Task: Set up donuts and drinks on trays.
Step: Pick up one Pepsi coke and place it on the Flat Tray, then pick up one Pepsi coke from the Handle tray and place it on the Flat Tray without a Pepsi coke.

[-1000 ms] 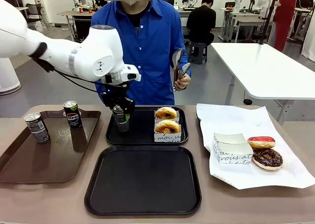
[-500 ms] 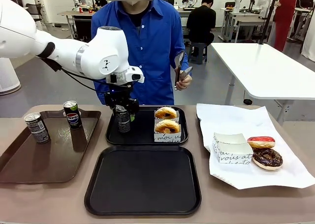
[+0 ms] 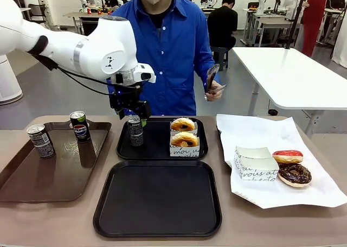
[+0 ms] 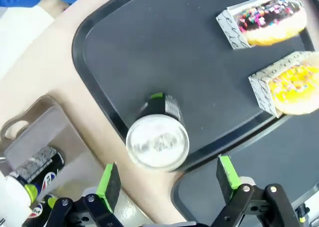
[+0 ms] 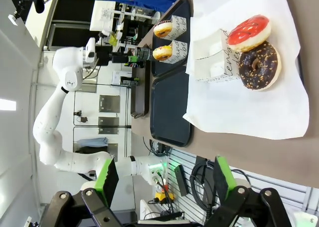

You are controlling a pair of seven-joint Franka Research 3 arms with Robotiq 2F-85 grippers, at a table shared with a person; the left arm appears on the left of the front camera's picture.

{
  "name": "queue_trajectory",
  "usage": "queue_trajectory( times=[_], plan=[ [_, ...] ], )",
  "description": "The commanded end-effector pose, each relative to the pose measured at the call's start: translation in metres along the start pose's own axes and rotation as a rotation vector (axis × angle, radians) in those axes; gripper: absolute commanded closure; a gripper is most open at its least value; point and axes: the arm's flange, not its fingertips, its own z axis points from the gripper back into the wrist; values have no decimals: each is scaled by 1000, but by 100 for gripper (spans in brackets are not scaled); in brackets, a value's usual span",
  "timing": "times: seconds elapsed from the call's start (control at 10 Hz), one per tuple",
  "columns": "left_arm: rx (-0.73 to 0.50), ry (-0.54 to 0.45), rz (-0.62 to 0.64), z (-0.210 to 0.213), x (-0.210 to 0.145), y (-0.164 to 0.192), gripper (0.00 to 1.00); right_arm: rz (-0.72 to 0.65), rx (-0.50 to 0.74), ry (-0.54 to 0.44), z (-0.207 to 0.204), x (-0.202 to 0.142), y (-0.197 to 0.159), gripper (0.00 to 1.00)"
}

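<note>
A dark drink can point(image 3: 135, 130) with a green band stands upright at the left end of the far black tray point(image 3: 157, 149). My left gripper point(image 3: 132, 112) hangs open just above it. In the left wrist view the can's silver top point(image 4: 157, 142) lies between and beyond the spread green pads point(image 4: 108, 183), untouched. Two sleeved donuts point(image 3: 182, 124) point(image 3: 184, 140) sit on the same tray, right of the can. The near black tray point(image 3: 157, 198) holds nothing. My right gripper point(image 5: 165, 179) is open with nothing in it, off to the side of the table.
A brown tray point(image 3: 59, 176) at the left carries two more cans point(image 3: 40, 140) point(image 3: 80, 126). On white paper point(image 3: 260, 133) at the right lie a red-frosted donut point(image 3: 287, 157), a chocolate donut point(image 3: 294, 174) and paper sleeves point(image 3: 255, 163). The person holds tongs point(image 3: 211, 78) behind the far tray.
My left gripper set the can down on the far tray, opened and lifted clear of it. The person's hand with the tongs moved to the right.
</note>
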Motion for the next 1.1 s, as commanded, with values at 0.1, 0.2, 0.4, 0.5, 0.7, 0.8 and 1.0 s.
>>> queue_trajectory(
  times=[0.1,0.2,0.4,0.5,0.7,0.8,1.0],
  plan=[
    [-37,-105,-60,29,-83,7,0,12,17,-6,0,1,1,0],
    [-39,-129,-64,31,-106,11,0,12,17,-6,0,1,1,0],
    [-56,-167,-62,27,-141,23,0,12,17,-6,0,1,1,0],
    [-57,-173,-59,26,-154,27,0,12,17,-6,0,1,1,0],
    [-67,-211,-18,23,-178,39,0,12,17,-6,0,1,1,0],
    [-36,-154,-36,26,-155,29,0,12,17,-6,0,1,1,0],
    [-36,-154,-36,26,-155,29,0,12,17,-6,0,1,1,0]
  ],
)
